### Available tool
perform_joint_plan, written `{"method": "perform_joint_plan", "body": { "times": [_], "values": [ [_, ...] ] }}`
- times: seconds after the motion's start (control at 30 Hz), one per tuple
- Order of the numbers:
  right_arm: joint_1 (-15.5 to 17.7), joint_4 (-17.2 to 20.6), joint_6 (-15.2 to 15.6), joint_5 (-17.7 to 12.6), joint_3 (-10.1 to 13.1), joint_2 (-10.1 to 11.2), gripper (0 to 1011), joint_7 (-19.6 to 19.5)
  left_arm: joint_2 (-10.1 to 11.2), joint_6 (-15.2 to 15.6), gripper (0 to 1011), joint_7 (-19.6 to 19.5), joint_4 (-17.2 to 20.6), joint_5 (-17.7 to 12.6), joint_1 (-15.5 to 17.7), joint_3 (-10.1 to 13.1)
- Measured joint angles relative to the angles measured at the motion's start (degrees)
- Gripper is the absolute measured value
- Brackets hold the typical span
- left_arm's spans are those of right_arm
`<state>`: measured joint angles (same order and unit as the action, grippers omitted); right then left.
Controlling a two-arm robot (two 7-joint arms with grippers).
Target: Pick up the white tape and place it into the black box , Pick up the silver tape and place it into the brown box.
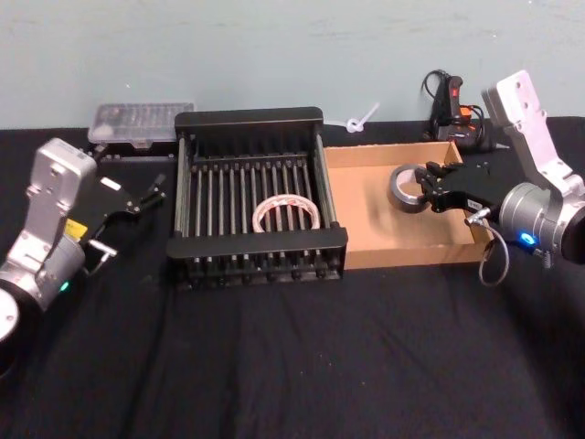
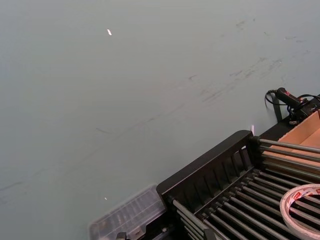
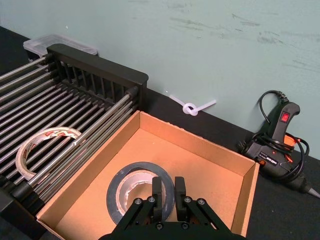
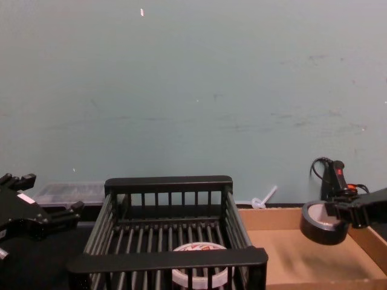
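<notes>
The white tape [image 1: 286,212] lies flat on the barred floor of the black box [image 1: 247,117], also seen as white tape [image 2: 300,200] [image 3: 42,145] [image 4: 199,272]. My right gripper [image 1: 425,187] is shut on the rim of the silver tape [image 1: 400,192] and holds it tilted just above the floor of the brown box [image 1: 411,249]. In the right wrist view the right gripper [image 3: 168,182] pinches the silver tape [image 3: 125,172] over the brown box [image 3: 150,145]. The left gripper [image 1: 146,194] hangs open to the left of the black box, holding nothing.
A clear plastic case [image 1: 144,121] lies behind the crate's left corner. A black glue gun [image 1: 452,101] with its cable sits behind the cardboard box, with a knotted white tie [image 1: 361,119] beside it. Black cloth [image 1: 292,366] covers the table in front.
</notes>
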<state>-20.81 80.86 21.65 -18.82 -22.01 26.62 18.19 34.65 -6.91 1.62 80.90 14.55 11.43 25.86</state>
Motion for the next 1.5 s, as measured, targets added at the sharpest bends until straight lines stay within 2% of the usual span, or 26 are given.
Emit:
{"method": "perform_joint_plan", "body": {
  "times": [0.3,0.4,0.43,0.47,0.53,0.63,0.77,0.83,0.87,0.9,0.93,0.97,1.1,1.13,1.27,1.5],
  "values": [
    [0.1,0.2,0.0,-0.1,-0.1,0.1,157,0.1,0.0,0.0,1001,0.0,0.0,0.0,0.0,0.0],
    [0.1,0.3,0.0,-0.1,-0.1,0.1,249,0.1,0.0,0.0,1002,0.0,0.0,0.0,0.0,0.0],
    [0.1,0.3,0.0,-0.1,-0.1,0.1,249,0.1,0.0,0.0,1001,0.0,0.0,0.0,0.0,0.0],
    [0.1,0.3,0.0,-0.1,-0.1,0.1,322,0.1,0.0,0.0,1001,0.0,0.0,0.0,0.0,0.0],
    [0.1,0.3,0.0,-0.2,-0.1,0.2,346,0.1,0.0,0.0,1001,0.0,0.0,0.0,0.0,0.0],
    [0.2,0.3,0.0,-0.2,-0.1,0.2,484,0.2,0.0,0.0,1001,0.0,0.0,0.0,0.0,0.0],
    [0.2,0.4,0.0,-0.2,-0.1,0.2,567,0.2,0.0,0.0,1001,0.0,0.0,0.0,0.0,0.0],
    [0.2,0.4,0.0,-0.2,-0.1,0.2,663,0.2,0.0,0.0,1001,0.0,0.0,0.0,0.0,0.0],
    [0.2,0.4,0.0,-0.2,-0.1,0.2,663,0.2,0.0,0.0,1001,0.0,0.0,0.0,0.0,0.0],
    [0.2,0.4,0.0,-0.2,-0.1,0.2,718,0.2,0.0,0.0,1001,0.0,0.0,0.0,0.0,0.0],
    [0.2,0.4,0.0,-0.2,-0.1,0.2,1002,0.2,0.0,0.0,1001,0.0,0.0,0.0,0.0,0.0],
    [0.2,0.4,0.0,-0.2,-0.1,0.2,1003,0.2,0.0,0.0,1001,0.0,0.0,0.0,0.0,0.0],
    [2.0,0.9,-4.3,2.4,1.0,-0.5,1003,-4.5,0.0,0.0,1001,0.0,0.0,0.0,0.0,0.0],
    [3.0,1.1,-6.9,4.1,1.6,-0.8,1002,-7.1,0.0,0.0,1001,0.0,0.0,0.0,0.0,0.0],
    [5.0,1.4,-12.0,7.9,2.4,-1.4,1002,-11.8,0.0,0.0,1001,0.0,0.0,0.0,0.0,0.0],
    [8.2,1.6,-18.3,11.4,3.5,-1.7,1002,-15.4,0.0,0.0,1001,0.0,0.0,0.0,0.0,0.0]
  ]
}}
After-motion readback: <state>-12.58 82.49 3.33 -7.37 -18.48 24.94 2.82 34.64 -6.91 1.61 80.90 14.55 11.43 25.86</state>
